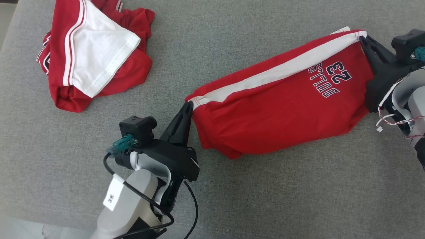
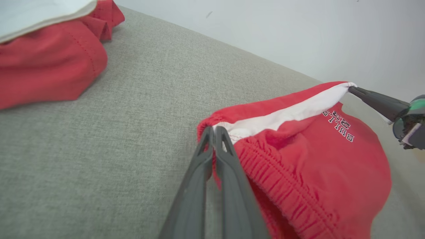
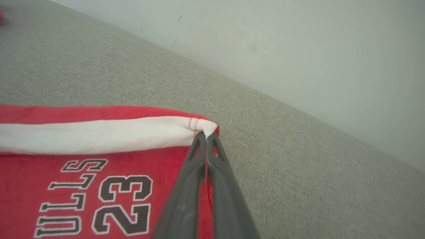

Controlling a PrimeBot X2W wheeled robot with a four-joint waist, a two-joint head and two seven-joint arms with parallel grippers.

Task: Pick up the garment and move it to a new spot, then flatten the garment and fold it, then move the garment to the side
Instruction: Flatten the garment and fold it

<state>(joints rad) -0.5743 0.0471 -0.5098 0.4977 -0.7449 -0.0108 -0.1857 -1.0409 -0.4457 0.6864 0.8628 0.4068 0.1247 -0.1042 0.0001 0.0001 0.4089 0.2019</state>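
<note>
The red sports shorts with a white side stripe and a dark "BULLS 23" print (image 1: 282, 109) are stretched between the two arms over the grey upholstered cushion (image 1: 232, 199). They lie right of centre in the head view, well apart from the crumpled red-and-white jersey (image 1: 96, 49) at the far left.

The left tool (image 1: 188, 108) is clenched on the gathered waistband end of the stripe. The right tool (image 1: 362, 39) is clenched on the hemmed corner at the other end.

With the stripe edge pulled taut and the red body sagging below it, this looks like the carry-and-spread step, before any fold. The next move likely calls for both pinches to open and let go of the shorts, leaving them lying on the cushion.
</note>
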